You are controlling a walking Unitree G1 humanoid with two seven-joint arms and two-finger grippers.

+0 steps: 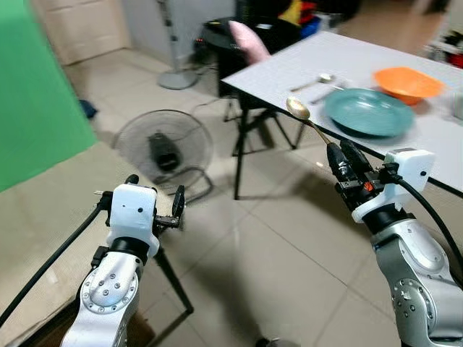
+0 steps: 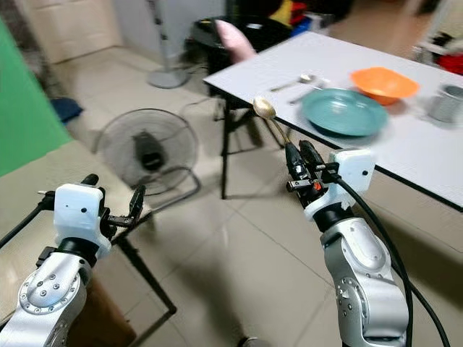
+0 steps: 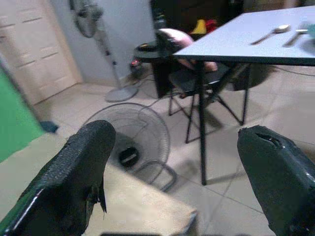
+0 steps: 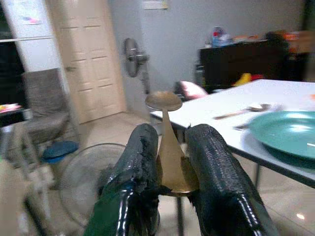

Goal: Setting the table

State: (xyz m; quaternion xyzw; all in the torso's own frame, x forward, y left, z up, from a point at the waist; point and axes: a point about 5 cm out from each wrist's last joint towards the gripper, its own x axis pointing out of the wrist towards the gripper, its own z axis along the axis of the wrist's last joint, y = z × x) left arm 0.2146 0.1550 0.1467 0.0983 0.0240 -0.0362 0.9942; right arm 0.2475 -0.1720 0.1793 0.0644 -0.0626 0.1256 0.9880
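Left gripper (image 1: 154, 204) low at the left, over the corner of the beige table, fingers spread wide with nothing between them. Floor fan (image 1: 163, 150) lies on the tiles just ahead of it. Right gripper (image 1: 341, 157) raised near the white table's edge, fingers clamped on a gold spoon (image 1: 302, 114) by its handle, bowl end up and pointing toward the table. On the table: another spoon (image 1: 317, 81), then a teal plate (image 1: 368, 112), then an orange bowl (image 1: 406, 83) behind it.
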